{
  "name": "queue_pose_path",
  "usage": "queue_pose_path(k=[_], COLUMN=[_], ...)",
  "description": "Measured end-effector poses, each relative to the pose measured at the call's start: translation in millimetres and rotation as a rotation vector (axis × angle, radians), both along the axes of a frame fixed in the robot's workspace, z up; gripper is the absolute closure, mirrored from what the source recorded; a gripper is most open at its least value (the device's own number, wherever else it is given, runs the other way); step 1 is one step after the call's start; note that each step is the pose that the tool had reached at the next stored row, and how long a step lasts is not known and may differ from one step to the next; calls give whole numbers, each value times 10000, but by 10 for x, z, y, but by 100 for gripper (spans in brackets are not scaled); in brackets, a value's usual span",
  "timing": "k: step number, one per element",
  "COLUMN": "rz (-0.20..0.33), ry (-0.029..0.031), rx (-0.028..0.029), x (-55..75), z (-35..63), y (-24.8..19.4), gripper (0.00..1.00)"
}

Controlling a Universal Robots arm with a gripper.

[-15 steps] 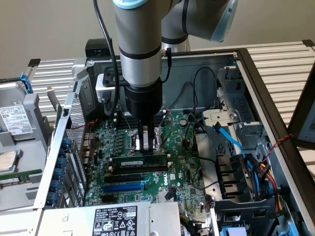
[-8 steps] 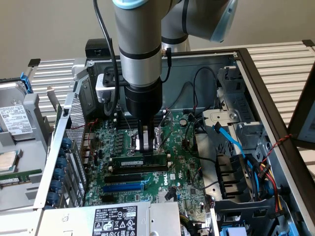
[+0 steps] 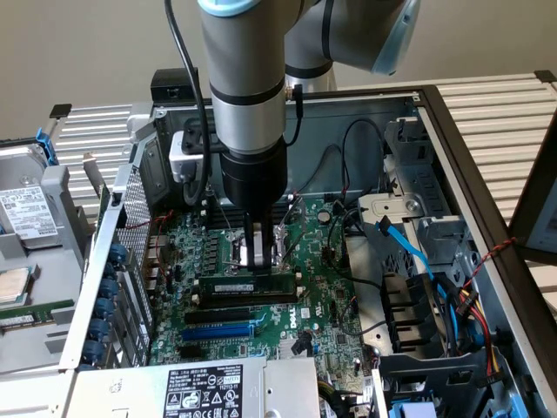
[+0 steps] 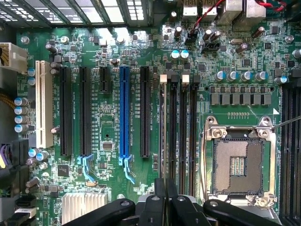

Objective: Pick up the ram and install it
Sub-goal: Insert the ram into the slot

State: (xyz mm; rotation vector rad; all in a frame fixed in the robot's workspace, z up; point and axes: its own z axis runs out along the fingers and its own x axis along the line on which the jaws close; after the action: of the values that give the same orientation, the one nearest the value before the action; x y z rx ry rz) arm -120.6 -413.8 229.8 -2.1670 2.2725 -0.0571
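Note:
The ram (image 3: 252, 286), a thin green stick with a white sticker, stands on its long edge over the black memory slots (image 3: 261, 299) of the motherboard (image 3: 322, 322). My gripper (image 3: 255, 263) comes straight down from above and is shut on the stick's upper edge near its middle. In the wrist view the ram (image 4: 162, 136) shows edge-on as a thin line running along the outermost memory slot (image 4: 173, 132) row, with my gripper (image 4: 162, 197) pinching it. I cannot tell whether the stick is pressed into the slot or resting on it.
The work is inside an open computer case (image 3: 452, 148). The CPU socket (image 4: 237, 162) lies beside the memory slots, a blue expansion slot (image 4: 123, 113) on the other side. Blue cables (image 3: 409, 248) and a drive cage stand at the exterior view's right, a hard drive (image 3: 26, 213) outside at its left.

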Motion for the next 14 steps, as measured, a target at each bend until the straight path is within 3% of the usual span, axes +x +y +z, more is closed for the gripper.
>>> queue_pose_path(k=[5,8,10,12,14], rz=[0,0,0,0,0], ry=[-16,-89,-251,-494,-563], rx=[-1,0,1,-2,1], x=[-8,-24,-33,-47,-58], z=[27,54,54,54,53], y=[0,0,0,0,0], gripper=[87,87,87,87,87])
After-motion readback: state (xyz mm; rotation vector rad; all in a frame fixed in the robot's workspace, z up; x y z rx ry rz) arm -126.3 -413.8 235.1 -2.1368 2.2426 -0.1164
